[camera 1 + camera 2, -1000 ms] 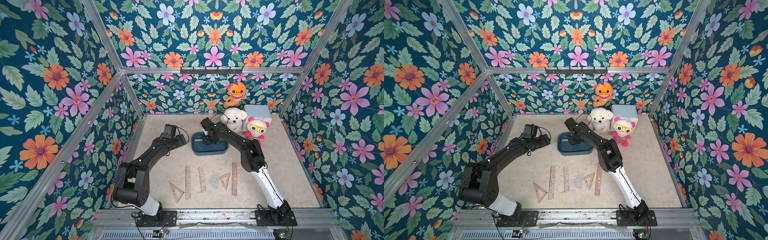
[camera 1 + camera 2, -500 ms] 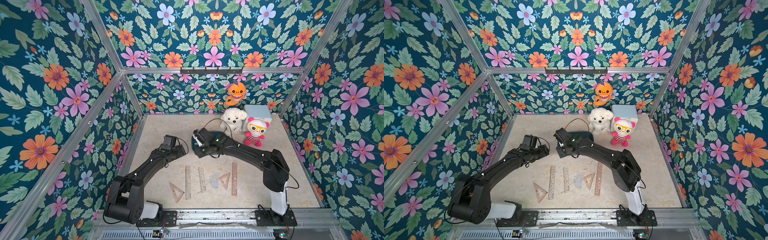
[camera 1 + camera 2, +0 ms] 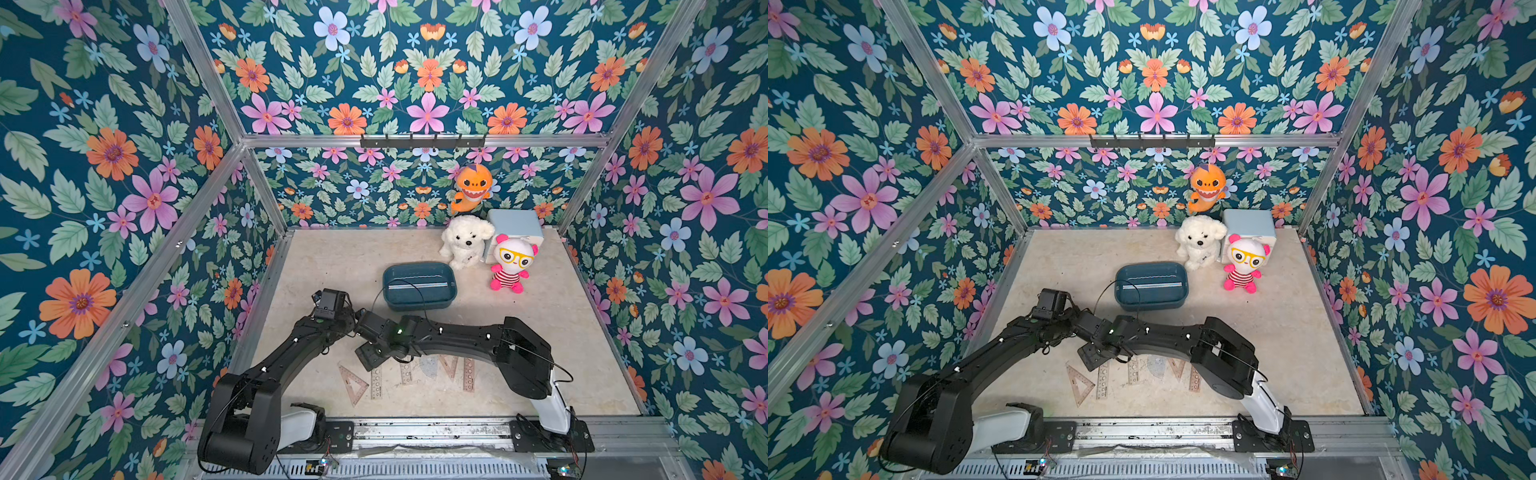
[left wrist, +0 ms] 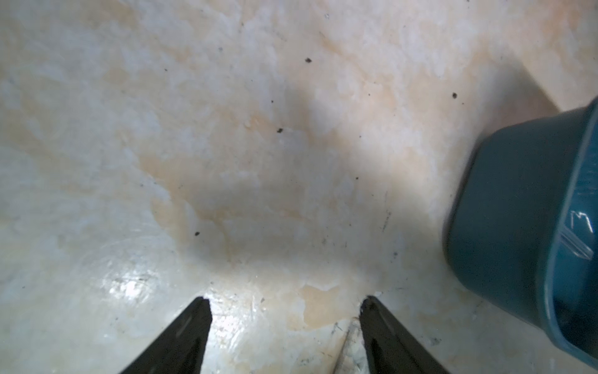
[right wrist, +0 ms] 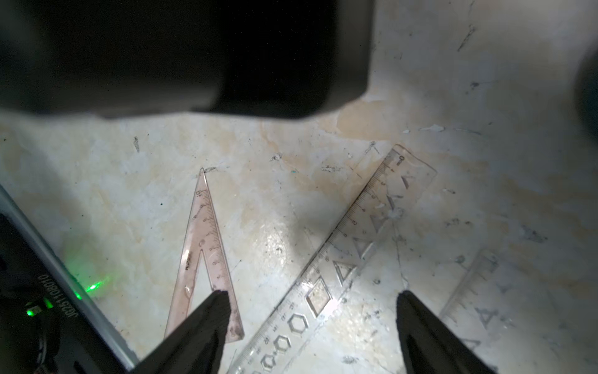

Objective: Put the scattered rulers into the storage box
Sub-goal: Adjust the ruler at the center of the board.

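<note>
The dark teal storage box (image 3: 419, 305) (image 3: 1151, 302) stands mid-table with one clear ruler (image 3: 417, 285) lying in it. Several more rulers lie in a row near the front: a pink set square (image 3: 353, 384) (image 5: 207, 246), a clear stencil ruler (image 3: 376, 382) (image 5: 352, 239), a short ruler (image 3: 405, 374), a protractor (image 3: 430, 365), a small triangle (image 3: 449, 368) and a long ruler (image 3: 468, 374). My right gripper (image 5: 312, 298) (image 3: 368, 357) hangs open over the stencil ruler, holding nothing. My left gripper (image 4: 284, 301) is open over bare table, with the box (image 4: 517, 226) beside it.
At the back right stand a white plush dog (image 3: 465, 245), a pink doll with yellow glasses (image 3: 511, 266), a pale blue cube box (image 3: 515, 226) and an orange plush (image 3: 471, 187) on the wall. The left arm's link (image 5: 181, 55) looms close over the right gripper. Flowered walls enclose the table.
My right arm has swung back from the storage box to the front row of rulers, and its jaws have opened. The left arm has drawn back a little toward the front.
</note>
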Available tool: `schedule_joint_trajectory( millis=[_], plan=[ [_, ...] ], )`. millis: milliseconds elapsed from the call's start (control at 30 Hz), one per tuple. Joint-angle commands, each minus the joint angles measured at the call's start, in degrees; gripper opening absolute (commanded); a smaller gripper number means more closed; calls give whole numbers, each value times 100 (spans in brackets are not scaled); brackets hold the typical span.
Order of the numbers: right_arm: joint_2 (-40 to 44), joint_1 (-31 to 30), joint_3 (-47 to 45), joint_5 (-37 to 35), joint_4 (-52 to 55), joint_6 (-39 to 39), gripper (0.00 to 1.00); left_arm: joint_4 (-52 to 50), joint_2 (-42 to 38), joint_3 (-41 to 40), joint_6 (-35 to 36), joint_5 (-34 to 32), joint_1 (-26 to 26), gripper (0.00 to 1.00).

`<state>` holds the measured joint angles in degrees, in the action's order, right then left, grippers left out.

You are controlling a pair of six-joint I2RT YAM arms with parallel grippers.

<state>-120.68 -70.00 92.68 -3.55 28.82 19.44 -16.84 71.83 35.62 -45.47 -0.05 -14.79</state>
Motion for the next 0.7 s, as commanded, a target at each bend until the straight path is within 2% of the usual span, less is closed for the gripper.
schedule_joint_trajectory(
  millis=[0, 467, 567, 667],
  plan=[
    [-127, -31, 4, -88, 271, 33, 82, -27, -7, 46, -55, -65, 76, 78],
    [-874, -55, 869, -303, 1176, 136, 78, -167, -193, 274, 94, -20, 651, 78],
    [-876, -58, 841, -322, 1183, 183, 73, -161, -195, 271, 116, -12, 704, 78],
    [-891, -53, 835, -313, 1152, 211, 63, -156, -200, 253, 151, -4, 764, 78]
  ],
)
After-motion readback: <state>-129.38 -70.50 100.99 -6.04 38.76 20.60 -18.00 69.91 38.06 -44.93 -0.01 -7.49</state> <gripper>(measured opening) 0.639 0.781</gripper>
